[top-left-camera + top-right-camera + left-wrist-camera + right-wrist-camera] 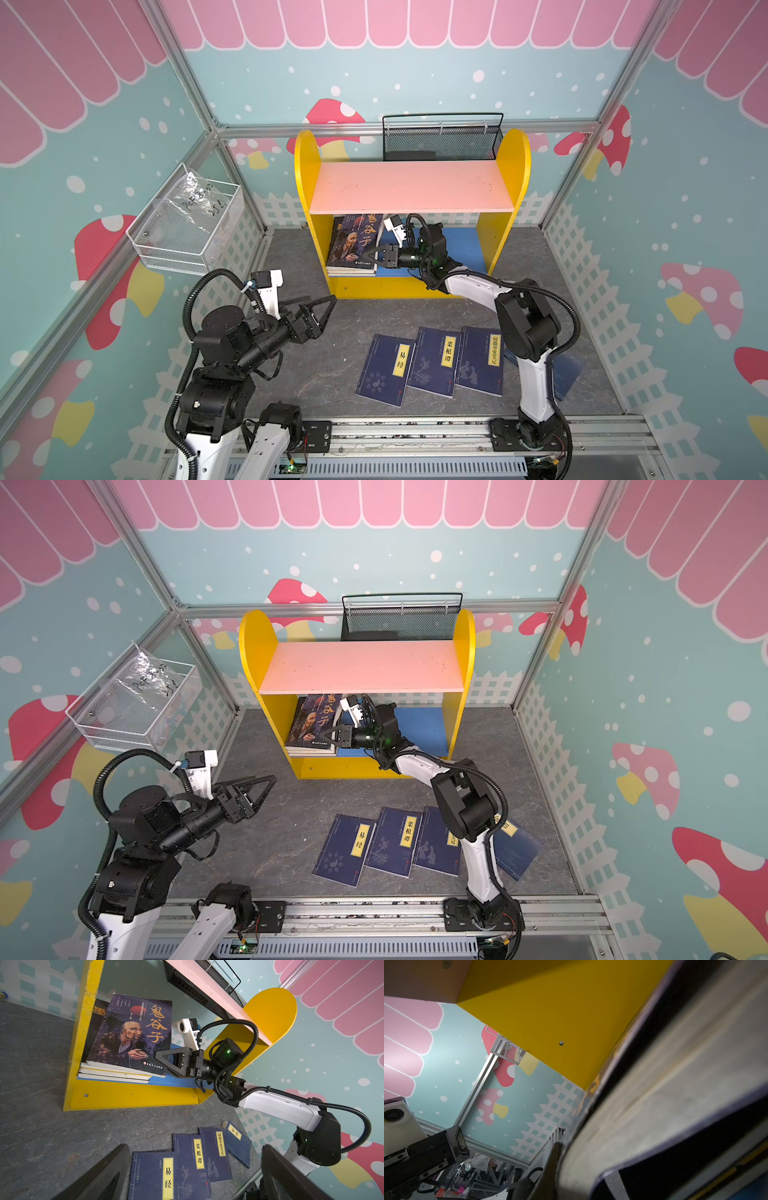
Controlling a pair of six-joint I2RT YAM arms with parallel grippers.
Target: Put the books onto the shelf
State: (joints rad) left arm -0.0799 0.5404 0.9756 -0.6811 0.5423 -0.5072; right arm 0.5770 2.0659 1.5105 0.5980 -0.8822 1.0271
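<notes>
The shelf (305, 187) has yellow sides, a bare pink upper board (411, 187) and a blue lower board (461, 249). At its left end a dark book with a red moon (353, 243) (128, 1032) leans tilted on a few stacked books (112, 1074), with a black one (97, 1022) behind. My right gripper (372, 257) (160, 1057) is shut on the dark book's lower right corner; its page edges (664, 1095) hide one finger. Three navy books (384, 370) (436, 361) (480, 359) lie flat on the floor. A fourth (515, 848) is half hidden behind the right arm. My left gripper (328, 311) (193, 1172) hangs open, left of them.
A black mesh basket (442, 139) stands behind the shelf's upper board. A white wire basket (187, 224) holding a plastic bag hangs on the left wall. The arms' mounting rail (415, 432) runs along the front edge. Grey floor (365, 311) lies between the shelf and the navy books.
</notes>
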